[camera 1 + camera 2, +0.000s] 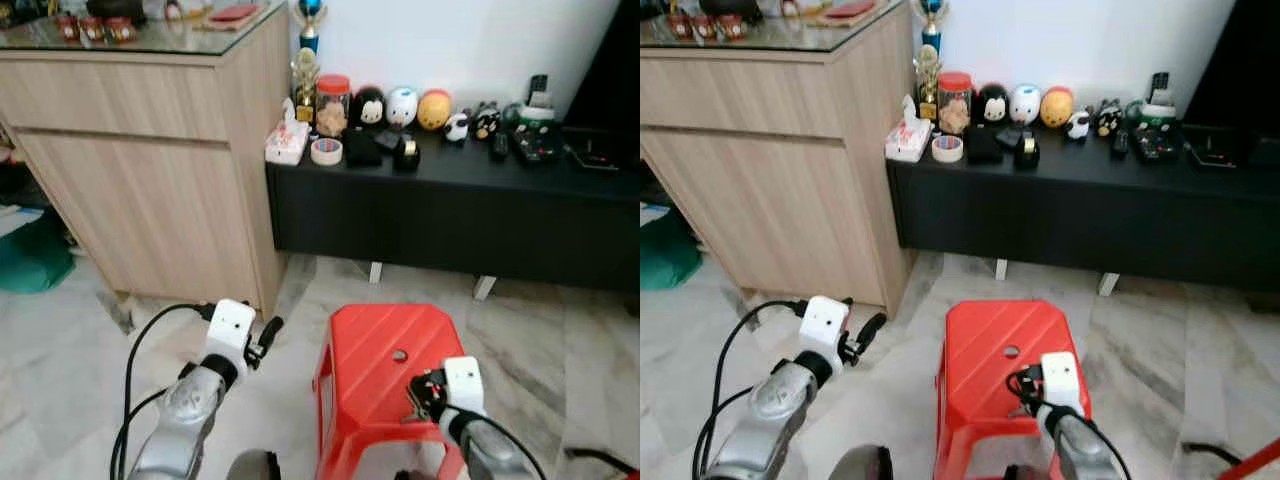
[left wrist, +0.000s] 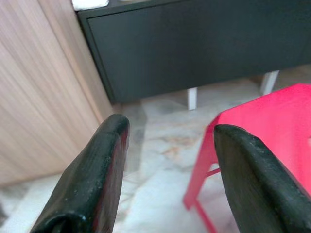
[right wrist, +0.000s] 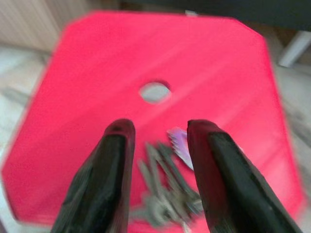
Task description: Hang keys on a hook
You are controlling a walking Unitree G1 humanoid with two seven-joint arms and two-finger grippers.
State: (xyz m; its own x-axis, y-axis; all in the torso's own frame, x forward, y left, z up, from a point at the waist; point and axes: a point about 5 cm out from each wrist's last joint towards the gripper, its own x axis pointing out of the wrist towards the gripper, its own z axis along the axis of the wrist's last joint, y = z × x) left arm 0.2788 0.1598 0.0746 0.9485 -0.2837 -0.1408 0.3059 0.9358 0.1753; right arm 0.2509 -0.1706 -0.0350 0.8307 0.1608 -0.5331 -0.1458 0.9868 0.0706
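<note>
The right gripper (image 3: 155,145) hangs low over the near part of a red stool (image 1: 380,345), its two black fingers spread apart with nothing clamped between them; the keys (image 3: 165,194), a grey bunch with a purple tag, lie on the stool top under the gap, near of the round hole (image 3: 154,91) in the seat; whether the fingers touch them is unclear in the blur; the left gripper (image 2: 167,170) hovers left of the stool over the marble floor (image 1: 60,340), fingers wide; further left stands a wooden cabinet (image 1: 150,150); beyond the stool a black low bench (image 1: 450,210) carries toys and jars along the white wall.
</note>
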